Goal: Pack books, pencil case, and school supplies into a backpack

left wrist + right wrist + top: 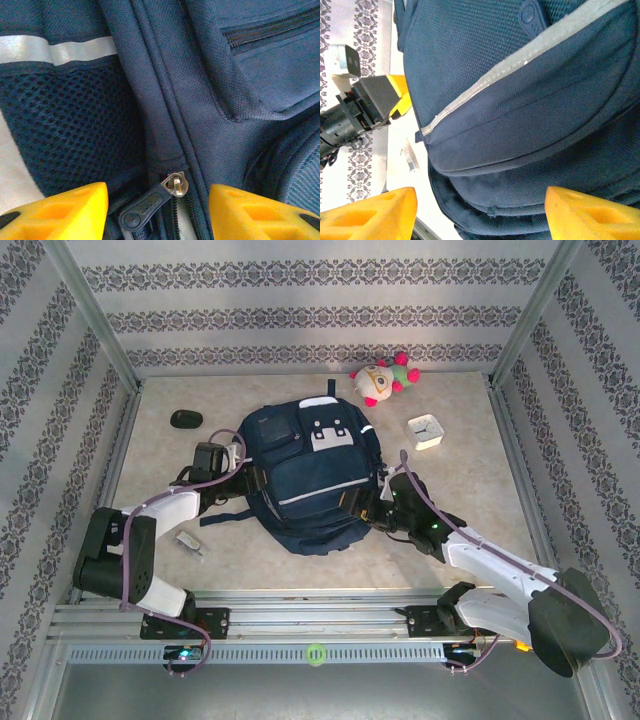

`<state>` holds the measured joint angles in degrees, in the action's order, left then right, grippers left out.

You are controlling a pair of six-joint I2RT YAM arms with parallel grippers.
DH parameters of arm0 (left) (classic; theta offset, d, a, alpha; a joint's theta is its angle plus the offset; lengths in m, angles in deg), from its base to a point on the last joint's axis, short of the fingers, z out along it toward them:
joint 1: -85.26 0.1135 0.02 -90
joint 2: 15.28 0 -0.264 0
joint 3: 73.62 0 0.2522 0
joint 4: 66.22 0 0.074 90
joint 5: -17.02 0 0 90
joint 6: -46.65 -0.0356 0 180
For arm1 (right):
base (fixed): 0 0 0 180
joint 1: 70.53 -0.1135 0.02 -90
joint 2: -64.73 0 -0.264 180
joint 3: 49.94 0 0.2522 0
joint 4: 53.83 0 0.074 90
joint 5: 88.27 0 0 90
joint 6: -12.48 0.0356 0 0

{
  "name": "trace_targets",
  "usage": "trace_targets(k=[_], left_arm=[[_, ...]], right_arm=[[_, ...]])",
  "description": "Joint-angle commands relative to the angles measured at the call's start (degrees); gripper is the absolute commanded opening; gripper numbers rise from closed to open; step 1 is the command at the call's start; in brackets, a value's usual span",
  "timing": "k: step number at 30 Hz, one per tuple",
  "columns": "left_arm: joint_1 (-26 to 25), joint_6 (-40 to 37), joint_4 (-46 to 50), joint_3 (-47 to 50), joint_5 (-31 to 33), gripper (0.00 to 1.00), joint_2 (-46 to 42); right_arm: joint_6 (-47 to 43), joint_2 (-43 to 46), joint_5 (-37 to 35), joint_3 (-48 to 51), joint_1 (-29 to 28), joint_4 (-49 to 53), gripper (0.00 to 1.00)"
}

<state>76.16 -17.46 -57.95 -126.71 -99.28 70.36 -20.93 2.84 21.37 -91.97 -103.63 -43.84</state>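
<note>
Cropped left jaws astride backpack (200, 100) zip-pull (150, 206)

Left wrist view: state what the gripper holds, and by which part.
Nothing is held. The left gripper has its yellow fingers apart on either side of the backpack's zipper pull, not closed on it.

We see a navy-blue backpack (310, 475) with white reflective stripes (318, 495) on the beige mottled tabletop (480, 490). Near its far edge are a black oval object (185, 419), a white clock (426, 430) and a pink-and-white toy (383, 380).
</note>
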Motion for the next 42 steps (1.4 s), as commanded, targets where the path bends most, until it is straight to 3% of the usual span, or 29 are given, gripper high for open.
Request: trace_targets(k=[1,6,25,32,42], left_arm=[[0.63,2.50,-8.42,1.47,-5.19,0.54,1.68],[1.35,1.77,-8.74,1.60,-7.34,0.53,3.36],[2.60,0.94,-9.33,6.32,-7.30,0.00,-1.34],[2.52,0.06,-6.35,6.37,-7.05,0.00,-3.29],[-0.44,-4.93,5.65,6.54,-6.34,0.00,-11.46]], right_arm=[[-1.40,-1.34,2.66,-0.73,0.48,-2.06,0.68],[-1.48,-1.74,2.84,-1.08,0.63,-2.56,0.67],[-1.44,-2.77,2.95,-0.60,0.93,-3.41,0.63],[-1.08,-2.35,2.85,0.05,0.93,-3.78,0.63],[0.64,-5.53,1.50,-0.42,0.85,-8.00,0.60]])
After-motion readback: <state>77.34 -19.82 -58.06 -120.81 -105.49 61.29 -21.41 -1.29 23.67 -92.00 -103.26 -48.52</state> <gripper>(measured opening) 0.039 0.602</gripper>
